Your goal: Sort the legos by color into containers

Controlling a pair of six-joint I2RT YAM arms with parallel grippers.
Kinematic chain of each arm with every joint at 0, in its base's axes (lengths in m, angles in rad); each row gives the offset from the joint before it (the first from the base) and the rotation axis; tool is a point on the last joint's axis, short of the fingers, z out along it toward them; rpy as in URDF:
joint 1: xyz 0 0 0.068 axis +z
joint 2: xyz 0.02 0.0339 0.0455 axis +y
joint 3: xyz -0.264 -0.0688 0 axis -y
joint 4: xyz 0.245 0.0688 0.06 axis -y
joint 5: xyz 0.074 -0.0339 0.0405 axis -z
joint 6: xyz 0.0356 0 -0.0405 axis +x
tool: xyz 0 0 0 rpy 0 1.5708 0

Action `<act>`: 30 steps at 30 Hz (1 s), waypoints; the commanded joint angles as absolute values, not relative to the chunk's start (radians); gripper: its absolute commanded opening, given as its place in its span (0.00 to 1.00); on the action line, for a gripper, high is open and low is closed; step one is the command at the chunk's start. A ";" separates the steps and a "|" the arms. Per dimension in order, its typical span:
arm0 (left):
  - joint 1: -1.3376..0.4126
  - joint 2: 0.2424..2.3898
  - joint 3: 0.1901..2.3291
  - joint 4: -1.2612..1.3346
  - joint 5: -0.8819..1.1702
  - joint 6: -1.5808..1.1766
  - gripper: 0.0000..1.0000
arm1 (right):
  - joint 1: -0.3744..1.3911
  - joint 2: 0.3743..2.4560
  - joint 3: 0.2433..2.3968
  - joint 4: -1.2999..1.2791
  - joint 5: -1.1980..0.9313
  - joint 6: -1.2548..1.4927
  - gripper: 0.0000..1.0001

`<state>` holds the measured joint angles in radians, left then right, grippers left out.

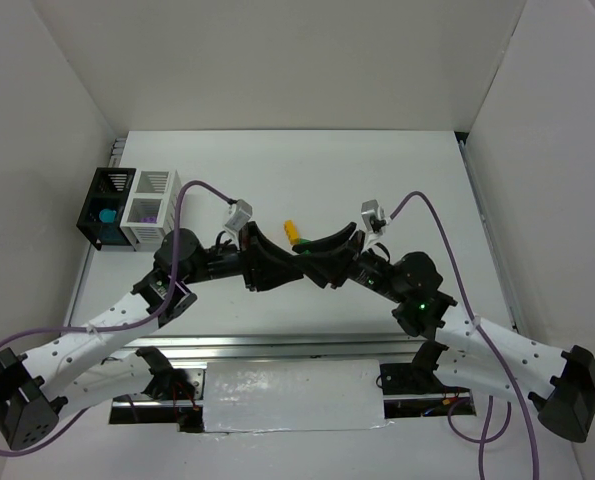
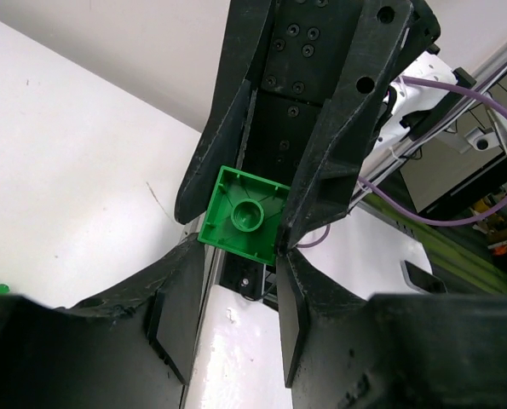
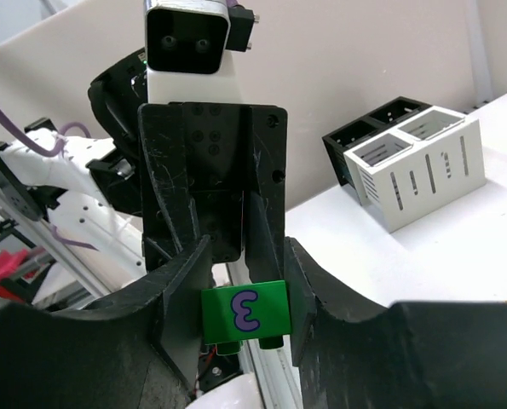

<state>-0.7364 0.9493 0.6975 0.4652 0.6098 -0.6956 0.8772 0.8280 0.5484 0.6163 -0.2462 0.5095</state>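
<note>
This looks like a handover: our right claw (image 3: 243,285) clamps the green brick (image 3: 244,311). Whether our narrow left claw (image 2: 236,264) grips too, we cannot tell. Next, 1 claw should carry it to the containers (image 1: 147,226).

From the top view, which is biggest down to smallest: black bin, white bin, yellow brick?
1. Black bin and white bin: they look about the same size, so I won't rank them.
2. Yellow brick: much smaller than either bin.

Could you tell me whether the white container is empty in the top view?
No, a purple piece lies inside the white container.
</note>
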 commanded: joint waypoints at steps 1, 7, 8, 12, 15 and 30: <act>-0.746 0.920 0.715 0.597 0.655 -0.670 0.00 | 0.870 0.853 0.557 0.563 -0.242 0.442 0.00; -0.746 0.919 0.707 0.614 0.664 -0.672 0.00 | 0.870 0.851 0.535 0.608 -0.242 0.479 0.38; -0.746 0.919 0.709 0.608 0.663 -0.670 0.00 | 0.870 0.848 0.537 0.609 -0.236 0.479 0.50; -0.746 0.913 0.715 0.580 0.658 -0.653 0.00 | 0.870 0.838 0.534 0.600 -0.221 0.479 0.28; -0.746 0.914 0.709 0.578 0.653 -0.650 0.00 | 0.870 0.831 0.522 0.609 -0.225 0.488 0.00; -0.746 0.939 0.749 0.563 0.643 -0.676 0.61 | 0.868 0.848 0.496 0.703 -0.296 0.538 0.00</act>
